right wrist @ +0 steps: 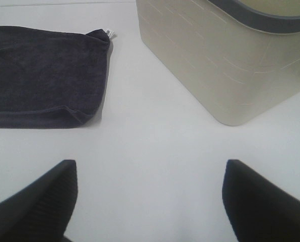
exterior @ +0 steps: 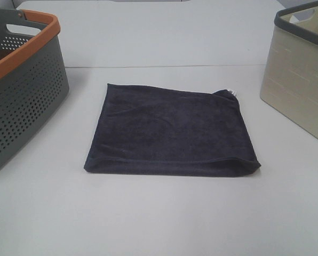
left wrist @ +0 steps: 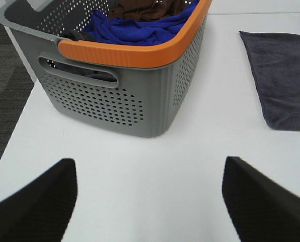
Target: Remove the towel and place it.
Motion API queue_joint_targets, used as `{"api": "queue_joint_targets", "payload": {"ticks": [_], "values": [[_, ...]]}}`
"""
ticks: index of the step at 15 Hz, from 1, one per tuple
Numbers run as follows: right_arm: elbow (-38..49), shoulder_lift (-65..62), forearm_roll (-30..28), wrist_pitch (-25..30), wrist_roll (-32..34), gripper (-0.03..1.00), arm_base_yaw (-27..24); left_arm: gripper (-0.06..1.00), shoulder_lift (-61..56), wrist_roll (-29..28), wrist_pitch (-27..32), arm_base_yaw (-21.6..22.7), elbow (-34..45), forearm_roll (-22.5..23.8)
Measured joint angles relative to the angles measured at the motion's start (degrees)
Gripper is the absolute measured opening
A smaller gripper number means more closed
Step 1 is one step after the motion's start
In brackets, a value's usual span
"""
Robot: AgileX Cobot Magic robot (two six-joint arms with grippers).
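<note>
1. Nearest the wrist cameras, both grippers hang over bare white tabletop (exterior: 159, 224). The left gripper (left wrist: 149, 201) and the right gripper (right wrist: 149, 201) each show two black fingers spread wide apart with nothing between them. Neither is holding anything.
2. Further out, the dark navy-charcoal terry cloth towel (exterior: 169, 130) lies folded flat in the middle of the table, between the two baskets and well apart from both grippers. A small white tag (exterior: 232, 93) peeks out at its far right corner.
3. To the left stands the grey perforated plastic basket with an orange rim (exterior: 20, 101); the left wrist view shows blue cloth (left wrist: 135, 27) and brown cloth (left wrist: 147, 7) inside it. To the right stands the beige plastic basket with a dark grey rim (exterior: 300, 85).
4. Judged from this, the towel looks already out of a basket; whether it must still be moved I cannot tell.
5. Both baskets are cut off by the frame edges. The beige one's inside is hidden. No arm shows in the high view.
</note>
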Motion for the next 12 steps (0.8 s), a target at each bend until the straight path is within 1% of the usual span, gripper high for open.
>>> {"api": "queue_joint_targets", "payload": {"ticks": [2, 3, 4, 12], "values": [[0.3, 0.0, 0.0, -0.7, 0.0, 0.71, 0.0, 0.75, 0.0, 0.0, -0.1, -0.1, 0.0, -0.2], [0.3, 0.0, 0.0, -1.0, 0.0, 0.71, 0.0, 0.75, -0.1, -0.1, -0.1, -2.7, 0.0, -0.4], [0.3, 0.0, 0.0, -1.0, 0.0, 0.71, 0.0, 0.75, -0.1, -0.1, -0.1, -4.0, 0.0, -0.5], [0.3, 0.0, 0.0, -1.1, 0.0, 0.71, 0.0, 0.75, -0.1, -0.5, -0.1, -4.5, 0.0, -1.1]]}}
